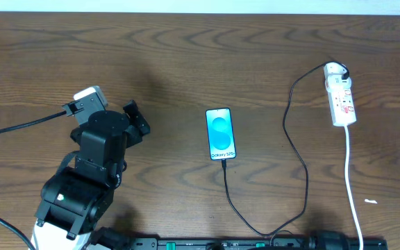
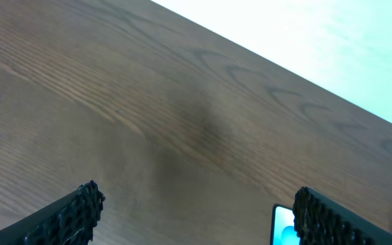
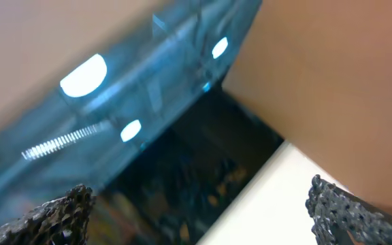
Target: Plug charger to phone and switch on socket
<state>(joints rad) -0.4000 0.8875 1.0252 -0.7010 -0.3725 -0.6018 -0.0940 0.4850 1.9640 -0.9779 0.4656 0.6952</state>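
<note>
Phone (image 1: 221,132) lies face up in the middle of the surface (image 1: 151,48), screen lit. Charger cable (image 1: 304,173) leaves its near end, loops toward the front edge, then climbs to the far end of the power strip (image 1: 340,97) at the right. The tip looks seated in the phone. Cannot tell whether the strip's switch is on.

Left tool (image 1: 135,119): spread, empty, well left of the phone. Right tool (image 3: 199,204): spread, empty, aimed off the surface; its view is blurred and it is not seen from overhead.

Risks:
- The strip looks light and lies loose, so a press on the switch may slide or tip it.
- A sweep across the slack loop may snag the cable, pulling the tip out or dragging the phone.
- The switch is small, so an off-centre push may miss it.
</note>
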